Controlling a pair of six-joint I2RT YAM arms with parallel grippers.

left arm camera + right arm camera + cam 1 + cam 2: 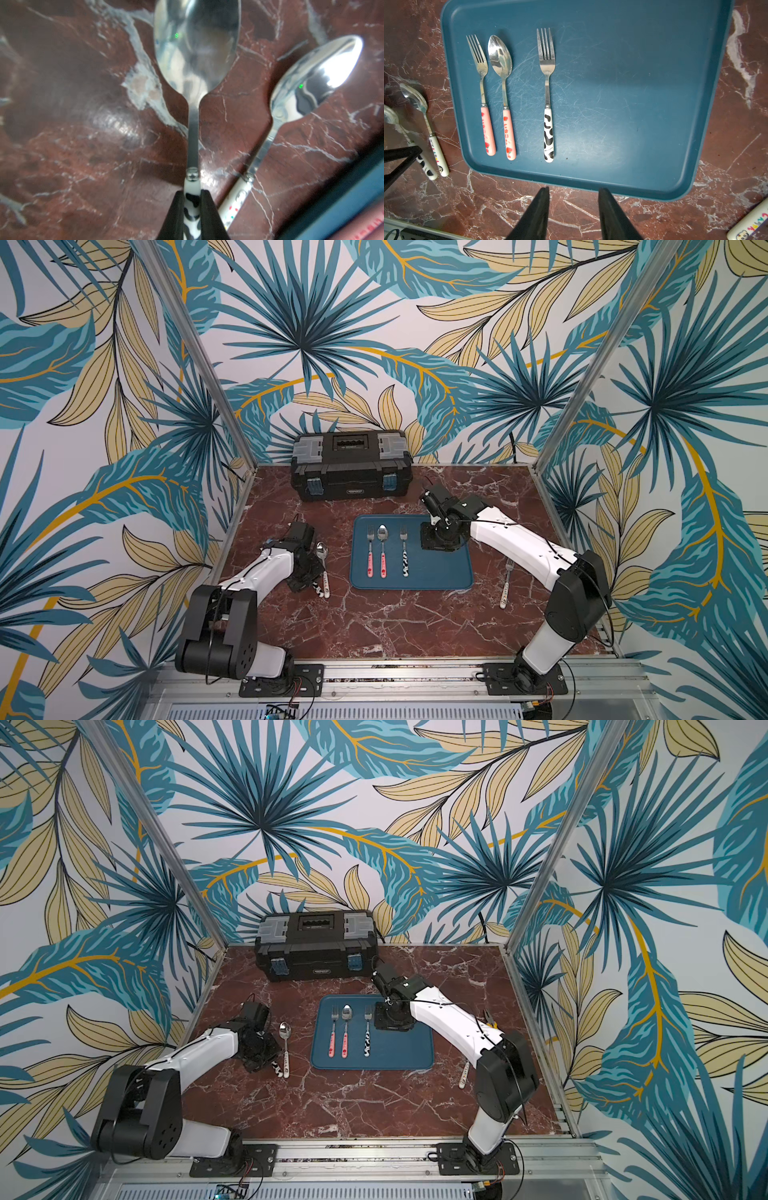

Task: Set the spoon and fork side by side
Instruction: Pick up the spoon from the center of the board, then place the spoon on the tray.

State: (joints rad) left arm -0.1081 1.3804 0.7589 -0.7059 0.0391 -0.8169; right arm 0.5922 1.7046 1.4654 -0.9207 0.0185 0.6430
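Observation:
My left gripper (192, 194) is shut on the black-and-white cow-pattern handle of a spoon (197, 45), left of the blue tray (440, 572). In a top view only the handle's end (319, 592) shows under the gripper (307, 576). On the tray lie a cow-pattern fork (548, 116), apart to the right, and a pink-handled fork (483, 108) and pink-handled spoon (504, 108) side by side. My right gripper (574, 190) is open and empty, raised over the tray's right part (440, 537).
A second spoon with a white handle (311, 83) lies right beside the held one on the marble table. A white-handled fork (506, 585) lies right of the tray. A black toolbox (351, 464) stands at the back.

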